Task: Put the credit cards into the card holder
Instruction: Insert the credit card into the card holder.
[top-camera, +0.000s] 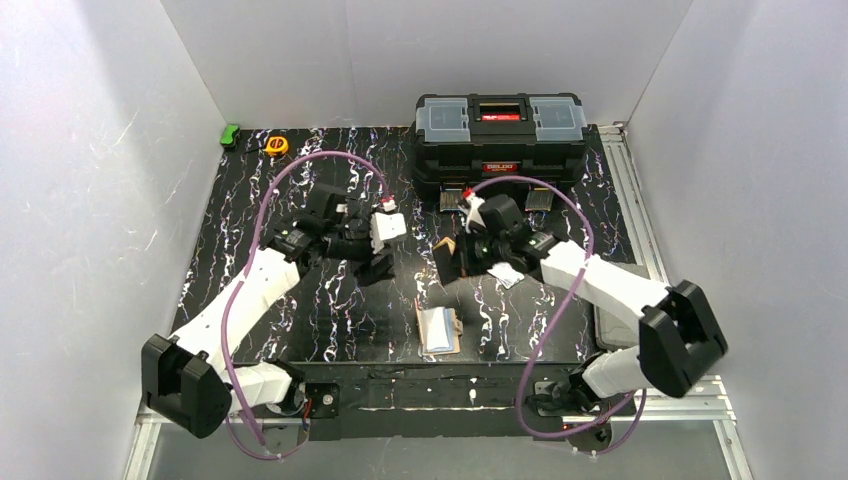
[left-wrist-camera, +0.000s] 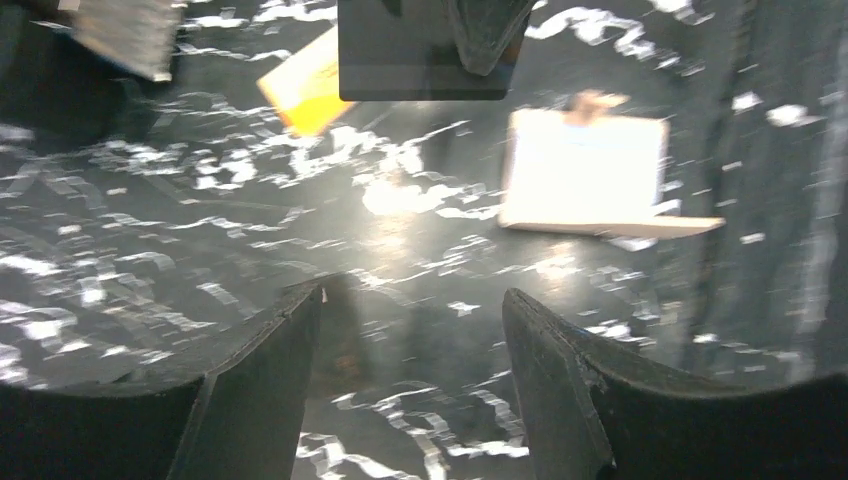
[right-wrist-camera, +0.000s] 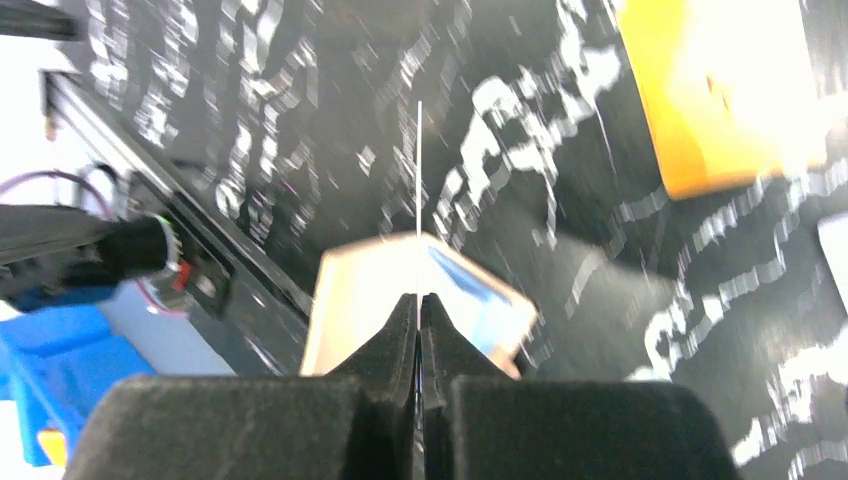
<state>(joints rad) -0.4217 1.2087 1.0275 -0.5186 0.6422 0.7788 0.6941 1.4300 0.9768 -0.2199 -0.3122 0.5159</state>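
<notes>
The cream card holder (top-camera: 437, 330) lies open near the table's front edge, pale blue inside; it also shows in the left wrist view (left-wrist-camera: 585, 170) and the right wrist view (right-wrist-camera: 365, 280). My right gripper (top-camera: 455, 255) (right-wrist-camera: 420, 298) is shut on the black card (left-wrist-camera: 400, 60), seen edge-on as a thin line (right-wrist-camera: 418, 180), and holds it upright above the table, behind the holder. The orange card (top-camera: 444, 262) (left-wrist-camera: 305, 90) (right-wrist-camera: 720, 90) lies flat on the table below it. My left gripper (top-camera: 375, 262) (left-wrist-camera: 410, 295) is open and empty, just left of them.
A big black toolbox (top-camera: 500, 135) stands at the back centre. A yellow tape measure (top-camera: 277, 145) and a green object (top-camera: 230, 133) lie at the back left. A grey tray (top-camera: 612, 325) sits by the right arm. White walls enclose the table.
</notes>
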